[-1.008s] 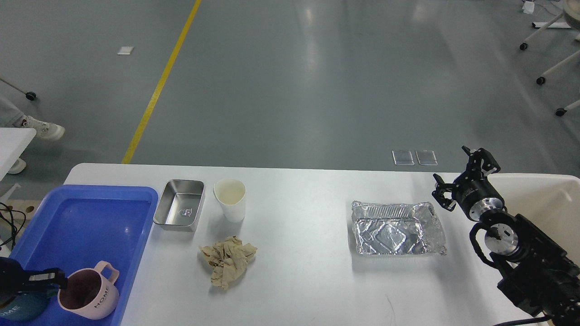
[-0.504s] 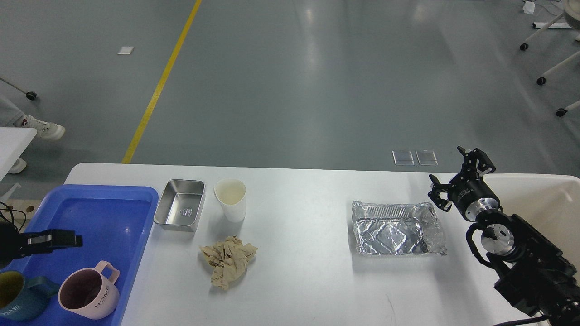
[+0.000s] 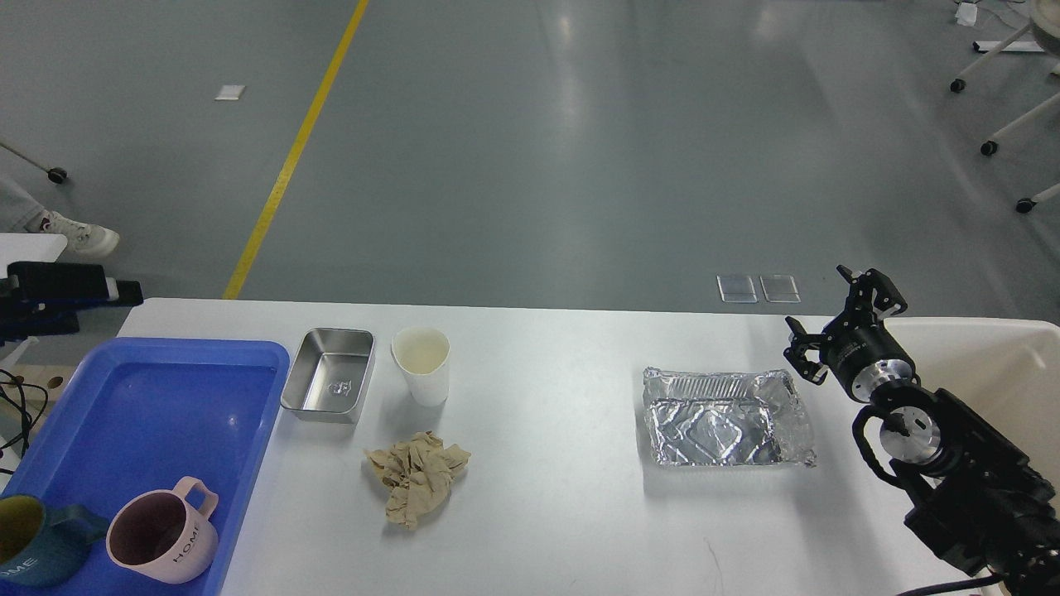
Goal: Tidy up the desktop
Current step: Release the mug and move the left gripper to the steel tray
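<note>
The white desktop [image 3: 563, 513] holds a crumpled foil tray [image 3: 725, 418], a crumpled brown paper wad [image 3: 416, 476], a white paper cup [image 3: 421, 364] and a small steel container [image 3: 328, 385]. My right gripper [image 3: 818, 298] is open and empty, hovering just right of the foil tray's far corner. My left gripper [image 3: 124, 291] is empty beyond the far left corner of the desktop, above the blue tray [image 3: 166, 397]; its fingers look apart. A pink mug [image 3: 161, 538] and a dark blue mug [image 3: 33, 550] stand in the blue tray's near end.
An off-white bin [image 3: 1002, 364] stands at the desktop's right edge behind my right arm. The grey floor with a yellow line [image 3: 290, 157] lies beyond the table. A person's shoe [image 3: 79, 236] and chair casters show at the edges.
My left gripper has left the dark blue mug in the blue tray and risen to the tray's far left. My right gripper has barely shifted.
</note>
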{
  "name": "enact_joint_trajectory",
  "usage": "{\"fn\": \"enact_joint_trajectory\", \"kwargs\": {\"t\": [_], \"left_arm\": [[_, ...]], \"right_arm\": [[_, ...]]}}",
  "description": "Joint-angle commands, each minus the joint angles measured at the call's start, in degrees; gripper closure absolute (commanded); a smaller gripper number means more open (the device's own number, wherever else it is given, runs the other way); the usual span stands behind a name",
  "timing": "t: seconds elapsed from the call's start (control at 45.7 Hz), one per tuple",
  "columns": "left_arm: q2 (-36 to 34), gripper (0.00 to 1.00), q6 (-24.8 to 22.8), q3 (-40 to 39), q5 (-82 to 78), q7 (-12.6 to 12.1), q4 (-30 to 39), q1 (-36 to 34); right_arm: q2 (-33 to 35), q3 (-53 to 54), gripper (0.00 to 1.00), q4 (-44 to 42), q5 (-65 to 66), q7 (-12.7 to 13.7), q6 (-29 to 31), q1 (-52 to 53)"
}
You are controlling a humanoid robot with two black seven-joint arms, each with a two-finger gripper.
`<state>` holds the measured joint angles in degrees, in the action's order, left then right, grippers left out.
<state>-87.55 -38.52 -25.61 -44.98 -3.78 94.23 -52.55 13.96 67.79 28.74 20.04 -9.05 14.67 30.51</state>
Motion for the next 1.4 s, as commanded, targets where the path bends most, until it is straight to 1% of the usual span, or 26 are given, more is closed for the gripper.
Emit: {"fn": "enact_joint_trajectory", "kwargs": {"t": [0.0,0.175,0.285,0.438,0.504,0.548,0.657,0.745,0.832,0.92,0.986,1.008,1.073,1.139,1.27,1.38], "left_arm": [[-1.83,0.1,-1.64,-0.05,2.09,0.09,-0.01,-3.34],[-3.68,0.1,-2.96,-0.14,2.88,0.09,-0.01,-5.89],[-3.77,0.1,-3.14,-0.14,2.88,0.09,-0.45,-6.25],[-2.46,0.1,-1.91,0.3,2.8,-0.35,-1.06,-5.46],[-0.27,0.11,-0.42,0.65,2.8,-0.44,-1.5,-5.28],[2.19,0.11,1.77,1.18,2.36,-1.05,-1.94,-4.67],[8.35,0.11,9.5,4.07,1.22,-1.31,-3.87,-2.47],[12.3,0.11,14.25,7.32,-1.77,-1.23,-6.24,-2.29],[18.54,0.11,18.91,11.45,-5.37,-1.23,-9.93,-2.38],[24.43,0.11,24.97,15.93,-8.45,-1.23,-13.36,-2.29],[27.68,0.11,29.8,19.54,-10.29,-1.14,-14.77,-2.29],[29.0,0.11,32.08,21.2,-11.0,-1.23,-15.47,-2.29],[31.64,0.11,36.05,24.37,-12.06,-1.23,-17.49,-2.29],[34.36,0.11,38.95,27.28,-12.41,-1.05,-19.69,-2.38],[39.73,0.11,42.03,30.88,-12.5,-1.14,-23.82,-2.21],[43.33,0.11,45.63,33.17,-12.41,-1.14,-27.34,-1.5]], "right_arm": [[-0.07,-0.03,0.0,0.09,0.0,0.0,-0.17,0.16],[0.02,-0.03,0.0,0.09,0.0,0.0,-0.17,0.07],[0.02,-0.03,0.0,0.0,0.0,0.0,-0.17,0.16],[-0.07,-0.03,0.0,0.0,0.0,0.0,-0.26,0.16],[-0.07,-0.03,0.0,0.0,0.0,0.0,-0.26,0.16],[-0.07,-0.03,0.0,0.0,0.0,0.0,-0.35,0.16],[0.02,-0.03,0.0,0.0,0.0,0.0,-0.44,0.07],[0.1,-0.03,0.0,0.0,0.0,0.0,-0.44,-0.02],[0.1,-0.03,0.0,0.0,0.0,0.0,-0.44,-0.1],[0.1,-0.12,0.0,0.0,0.0,0.0,-0.44,-0.19],[0.19,-0.12,0.0,0.0,0.0,0.0,-0.44,-0.37],[0.19,-0.2,0.0,-0.09,0.0,0.0,-0.44,-0.37],[0.28,-0.2,0.0,-0.09,0.0,0.0,-0.44,-0.45],[0.28,-0.2,0.0,-0.09,0.0,0.0,-0.44,-0.45],[0.28,-0.29,0.0,-0.18,0.0,0.0,-0.44,-0.28],[0.28,-0.29,0.0,-0.27,0.09,0.0,-0.44,-0.28]]}}
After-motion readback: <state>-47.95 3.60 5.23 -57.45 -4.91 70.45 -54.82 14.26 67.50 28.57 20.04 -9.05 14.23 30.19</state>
